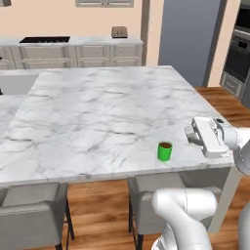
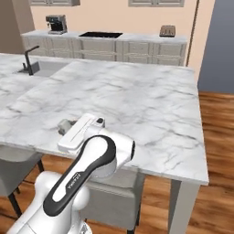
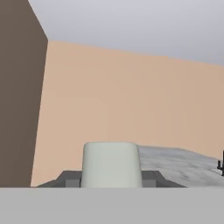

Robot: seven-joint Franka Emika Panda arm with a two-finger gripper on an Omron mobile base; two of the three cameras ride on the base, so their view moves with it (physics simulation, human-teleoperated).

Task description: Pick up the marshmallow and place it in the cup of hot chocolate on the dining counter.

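Over the dining counter point(image 1: 97, 107), gripper point(image 3: 111, 180) fingers point(image 3: 68, 179) pinch the marshmallow point(image 3: 111, 164) near the cup of hot chocolate point(image 1: 164, 151).

My cup point(image 1: 164, 151) was bright green with dark brown drink at its top. The counter point(image 1: 102, 112) was white with thin grey lines all over. At 6 o'clock from it, the stools point(image 1: 31, 215) were grey and the floor point(image 1: 100, 215) was orange-brown wood. My marshmallow point(image 3: 111, 165) looked pale white between dark grey fingers point(image 3: 68, 178).
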